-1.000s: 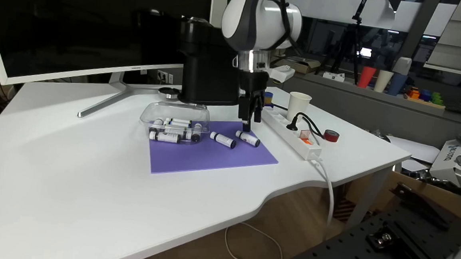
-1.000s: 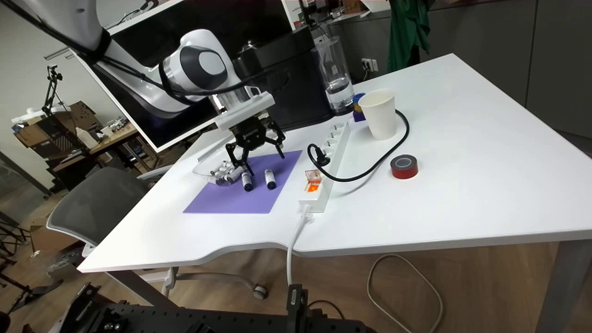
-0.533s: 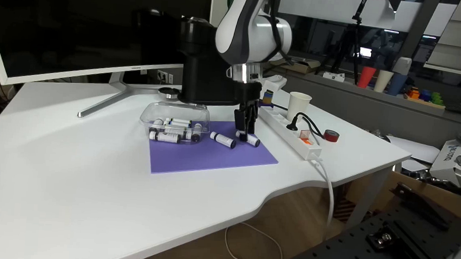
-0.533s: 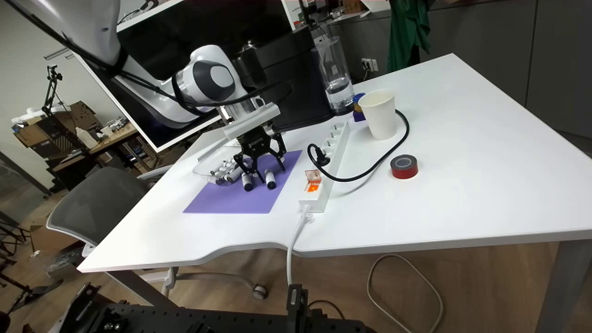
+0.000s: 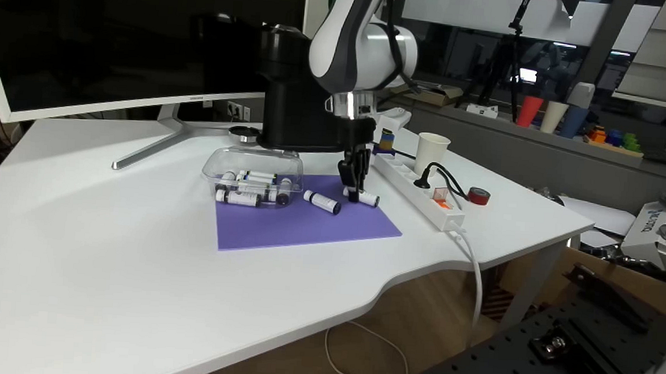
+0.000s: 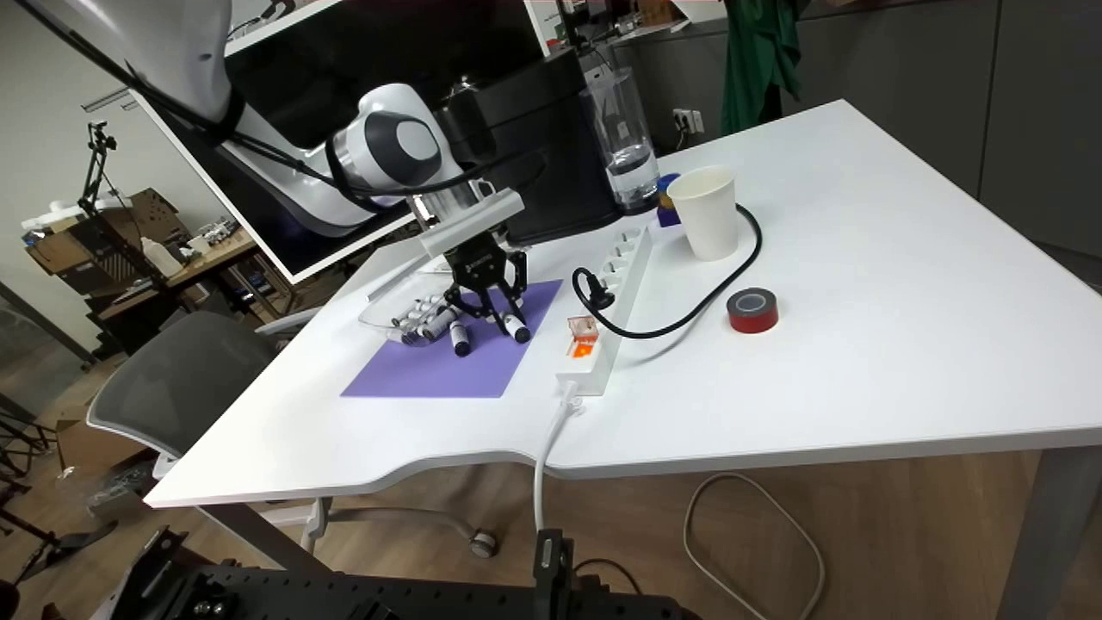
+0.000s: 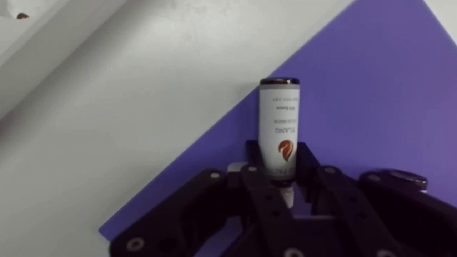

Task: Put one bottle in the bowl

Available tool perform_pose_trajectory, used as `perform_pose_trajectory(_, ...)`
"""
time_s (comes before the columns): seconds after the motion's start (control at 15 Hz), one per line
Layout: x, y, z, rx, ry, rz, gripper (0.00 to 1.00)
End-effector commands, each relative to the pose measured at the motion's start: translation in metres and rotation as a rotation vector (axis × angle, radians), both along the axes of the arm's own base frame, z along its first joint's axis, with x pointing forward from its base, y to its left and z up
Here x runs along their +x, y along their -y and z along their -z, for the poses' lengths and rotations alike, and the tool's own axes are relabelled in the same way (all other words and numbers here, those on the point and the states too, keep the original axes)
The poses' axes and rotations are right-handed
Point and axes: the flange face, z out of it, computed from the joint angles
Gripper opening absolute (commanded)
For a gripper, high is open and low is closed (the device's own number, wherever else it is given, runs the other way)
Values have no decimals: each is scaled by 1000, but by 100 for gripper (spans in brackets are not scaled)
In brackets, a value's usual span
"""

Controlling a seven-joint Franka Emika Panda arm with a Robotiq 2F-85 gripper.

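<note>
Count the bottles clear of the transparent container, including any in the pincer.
2. One bottle is gripped in the pincer; a second bottle lies on the purple mat, between pincer and container. Other bottles overlap in the container, and the pincer may hide more.

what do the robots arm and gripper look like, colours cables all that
The arm is white and rounded, with dark grey patches, black straps and a thick black cable along it. Near its end come a silver collar and a pale, straight bar. The gripper is black, with slim, jointed fingers and round, light screw heads.
</note>
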Motion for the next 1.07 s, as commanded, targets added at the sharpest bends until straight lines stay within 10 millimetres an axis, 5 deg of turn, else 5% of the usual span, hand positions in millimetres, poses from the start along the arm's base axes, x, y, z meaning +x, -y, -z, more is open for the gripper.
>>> perform_pose_trajectory(0.0,0,-5,-20,3,25,8,7)
perform_pose_trajectory(0.6,22,-49,-111,-29,181,-80,7)
perform_pose_trajectory(0.8,33,-80,-138,-27,227,-141,7)
perform_pose_trajectory(1.0,38,-119,-145,3,233,-201,7)
